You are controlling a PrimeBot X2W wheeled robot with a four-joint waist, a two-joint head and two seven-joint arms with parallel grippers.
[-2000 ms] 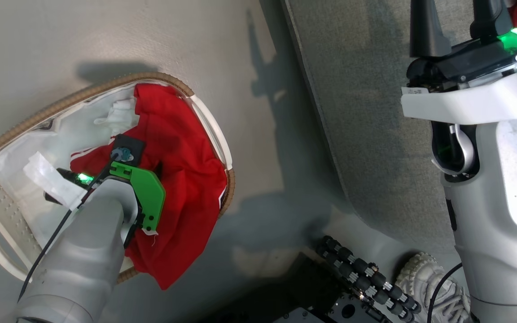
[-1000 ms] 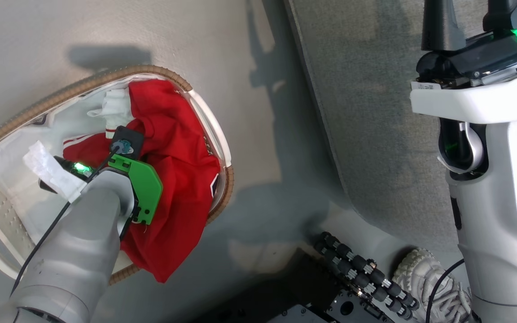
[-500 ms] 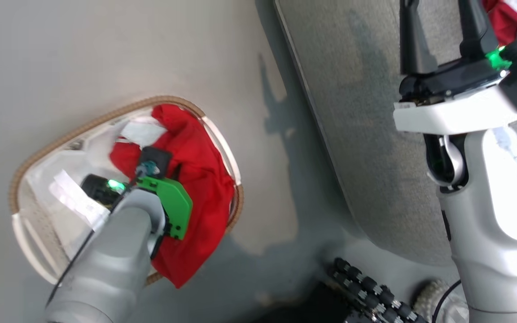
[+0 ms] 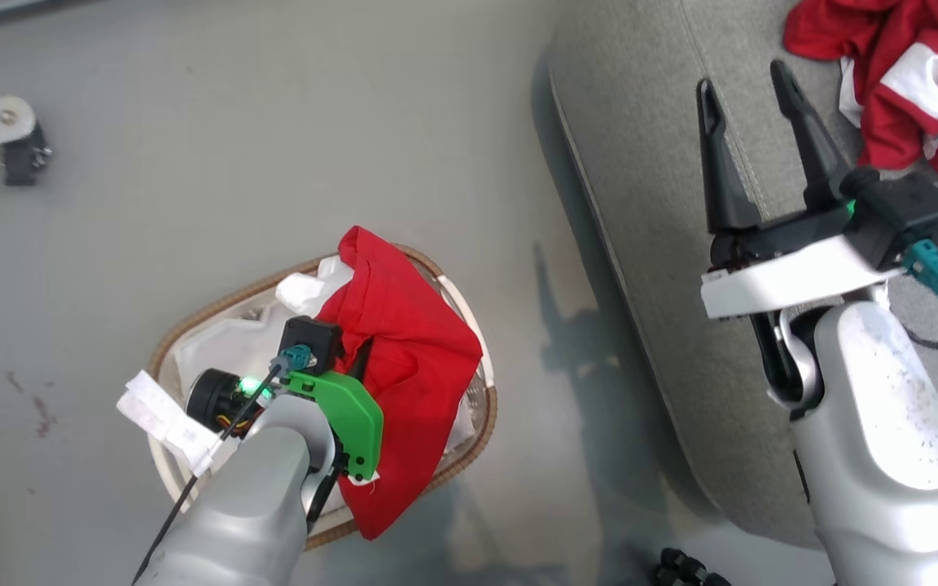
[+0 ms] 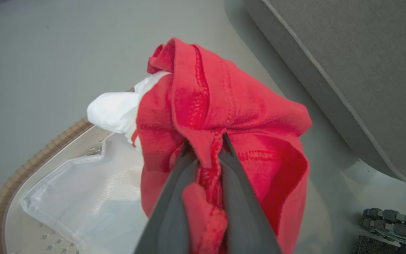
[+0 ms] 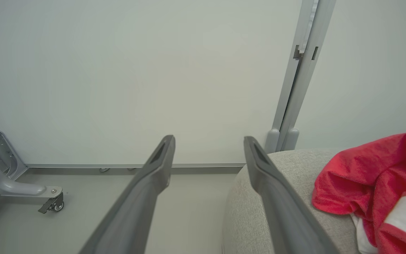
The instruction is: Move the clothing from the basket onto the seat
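- The basket sits on the floor at the left, its white liner showing inside.
- The left gripper is pinched narrow on a red garment. The fabric is bunched between its fingers and hangs over the basket.
- The seat lies to the right.
- The right gripper stands wide and empty over the seat. Another red garment lies near its fingers, not touching them.

1. Looks like a lab or robot test room, folks: a bare white panel wall and a plain grey floor.
2. A metal frame post joins the panels, and a frame leg on a locking caster stands by the wall.
3. Home-style props are set out: a grey upholstered seat, and a basket on the floor beside it.
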